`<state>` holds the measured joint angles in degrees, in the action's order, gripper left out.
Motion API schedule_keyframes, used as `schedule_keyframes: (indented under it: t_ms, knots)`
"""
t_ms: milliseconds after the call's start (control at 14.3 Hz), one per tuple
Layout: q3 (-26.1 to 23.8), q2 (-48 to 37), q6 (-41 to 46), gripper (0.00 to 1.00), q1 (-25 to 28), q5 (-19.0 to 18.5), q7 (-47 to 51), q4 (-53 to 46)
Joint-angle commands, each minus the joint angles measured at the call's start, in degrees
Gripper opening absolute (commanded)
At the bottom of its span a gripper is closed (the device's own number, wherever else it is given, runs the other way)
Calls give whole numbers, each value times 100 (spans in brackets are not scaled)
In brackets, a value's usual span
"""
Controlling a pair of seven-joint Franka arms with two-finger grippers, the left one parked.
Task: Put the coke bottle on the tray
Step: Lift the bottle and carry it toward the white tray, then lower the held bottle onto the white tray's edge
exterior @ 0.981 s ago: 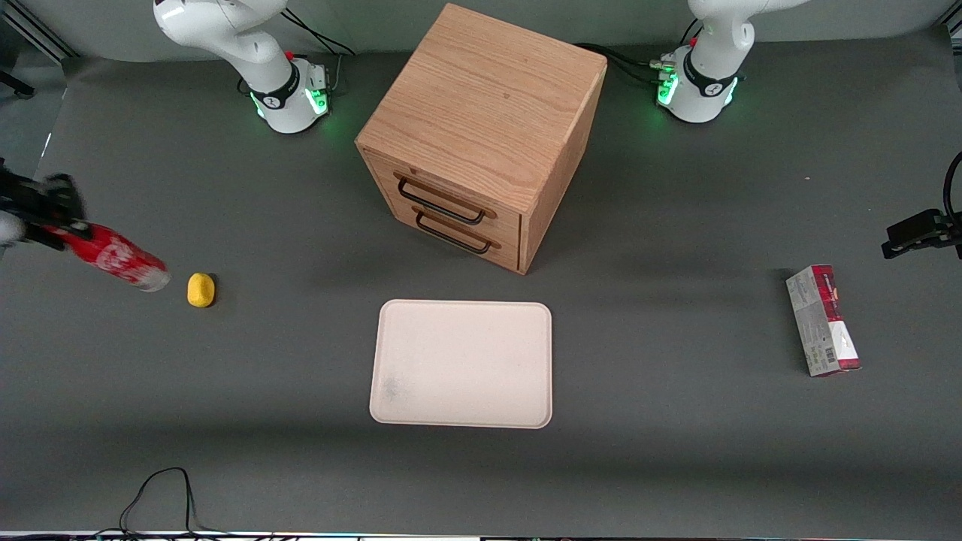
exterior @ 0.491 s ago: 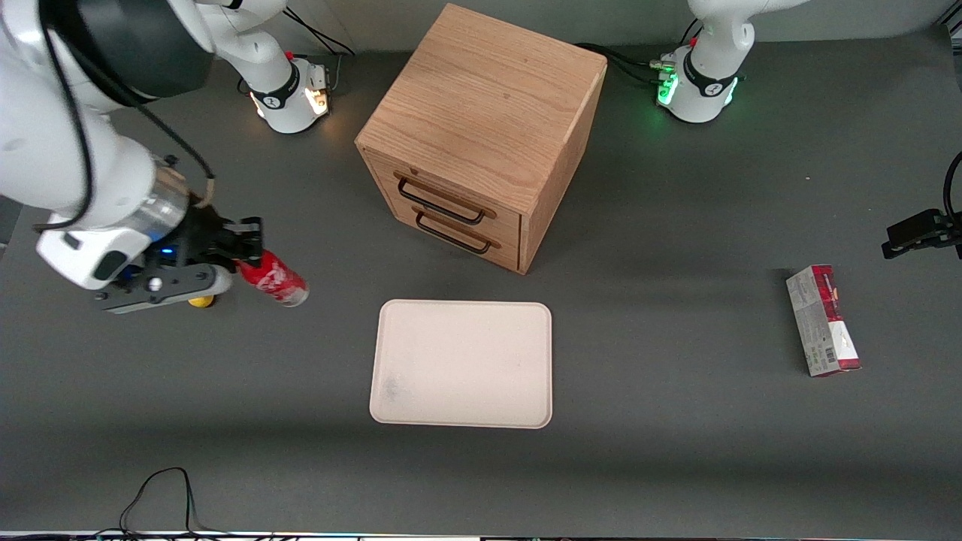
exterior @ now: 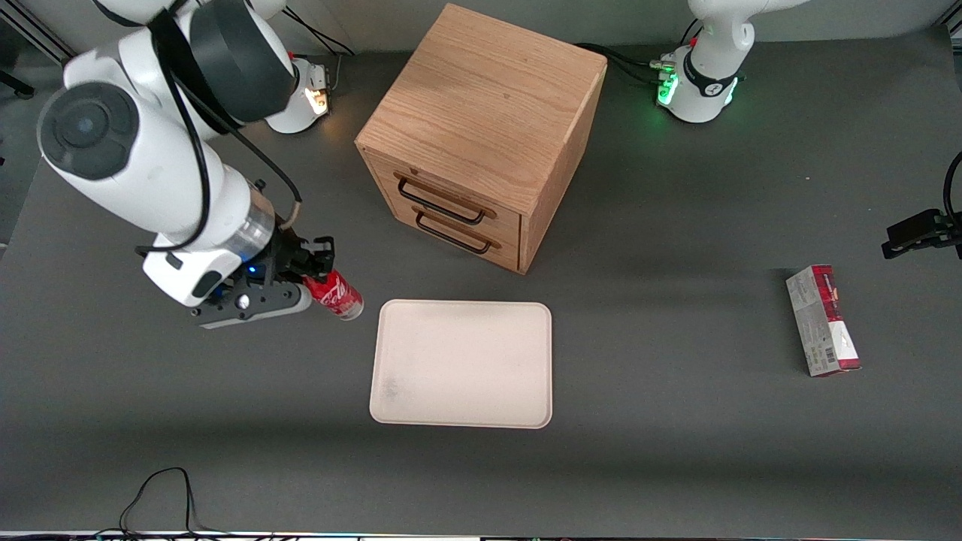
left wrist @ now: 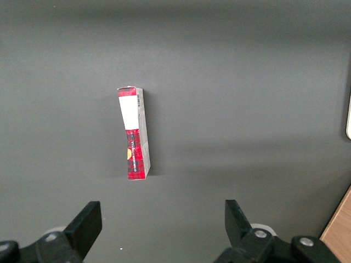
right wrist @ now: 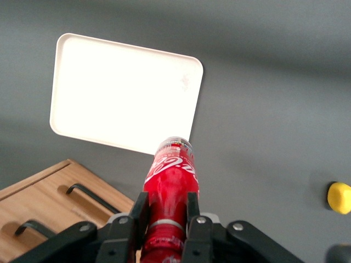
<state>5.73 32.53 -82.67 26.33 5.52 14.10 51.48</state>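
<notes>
**Above the table, a bottle held just short of the tray**

Beside the tray's corner, toward the working arm's end of the table, the coke bottle point(exterior: 335, 293) hangs in the air, tilted, its base pointing toward the tray point(exterior: 461, 364) and its neck end clamped in the gripper point(exterior: 307, 275). The wrist view shows the two fingers point(right wrist: 139, 215) pressed against either side of the red body near the neck, with the white script lettering facing the camera and the bottle point(right wrist: 169, 189) reaching out toward the tray's point(right wrist: 124, 93) edge. The bottle is not over the tray; its base sits just off the rim.

The tray lies flat on the grey table point(exterior: 676, 451) with nothing on it, only a faint dark smudge near one corner. Farther from the front camera than the tray stands a wooden drawer cabinet point(exterior: 481, 135), turned at an angle, both drawers closed, with dark handles point(exterior: 443, 207).

A yellow lump point(right wrist: 339, 197) shows in the wrist view, lying on the table apart from the bottle. Toward the parked arm's end of the table lies a red-and-grey carton point(exterior: 822, 320), well apart from the tray.
</notes>
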Motion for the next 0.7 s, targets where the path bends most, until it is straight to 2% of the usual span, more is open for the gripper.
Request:
schedule_keyframes:
  t_ms: [0,631]
  knots:
    - [-98,612,-300,0,-40,-33,84,-331]
    - [-177,1958,-1532,0,-146,-51,14,-331]
